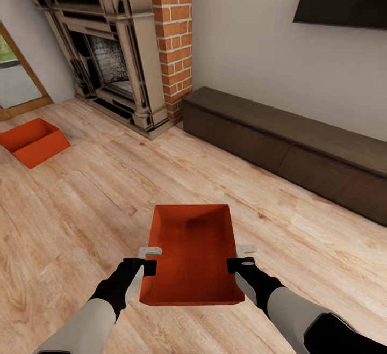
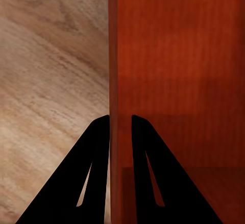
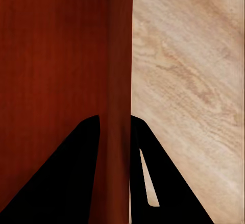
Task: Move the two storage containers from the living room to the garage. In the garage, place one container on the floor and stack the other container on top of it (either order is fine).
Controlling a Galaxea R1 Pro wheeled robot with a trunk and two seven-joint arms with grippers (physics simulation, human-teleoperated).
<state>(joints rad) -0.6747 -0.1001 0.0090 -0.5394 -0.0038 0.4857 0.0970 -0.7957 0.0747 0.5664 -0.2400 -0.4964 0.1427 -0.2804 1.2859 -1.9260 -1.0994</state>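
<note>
The left gripper [image 2: 120,124] has its two black fingers [image 2: 97,157] closed on the thin upright wall of an orange-red bin [image 2: 178,71], one finger on each side. The inner finger lies over the bin's interior; beyond the outer finger is light wood floor [image 2: 51,66].

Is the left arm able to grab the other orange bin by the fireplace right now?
Probably not: the left gripper is clamped on the held container, and the second container sits far off across the wood floor.
</note>
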